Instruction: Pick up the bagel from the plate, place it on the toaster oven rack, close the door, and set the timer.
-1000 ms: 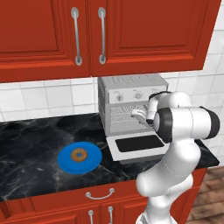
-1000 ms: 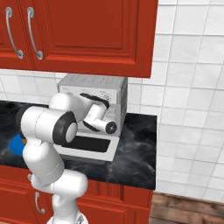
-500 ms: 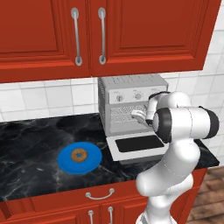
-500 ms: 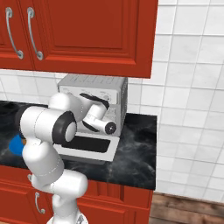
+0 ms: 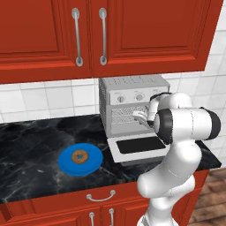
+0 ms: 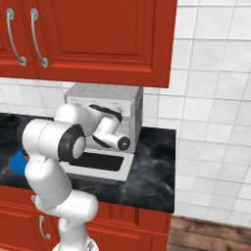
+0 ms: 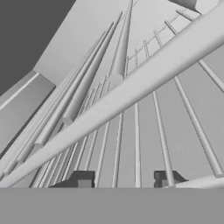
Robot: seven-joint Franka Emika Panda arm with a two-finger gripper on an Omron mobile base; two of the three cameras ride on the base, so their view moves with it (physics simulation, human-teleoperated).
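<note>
The bagel (image 5: 80,156) lies in the middle of the blue plate (image 5: 66,164) on the dark counter, left of the toaster oven (image 5: 128,88). The door (image 5: 139,145) hangs open and lies flat in front of the oven. My gripper (image 5: 139,115) reaches into the oven mouth at the toaster oven rack (image 5: 123,117). In the hand view the rack's wires (image 7: 135,131) and a thick front bar (image 7: 131,94) fill the frame, and my gripper (image 7: 125,179) has its fingertips (image 7: 83,179) apart with thin wires running between them. Nothing solid shows clamped between them.
Red upper cabinets (image 5: 88,35) hang above the oven, and three knobs (image 5: 119,98) sit on its front panel. A sliver of the plate (image 6: 18,162) shows behind my arm in the right base view. The counter edge (image 5: 110,183) runs just below the door.
</note>
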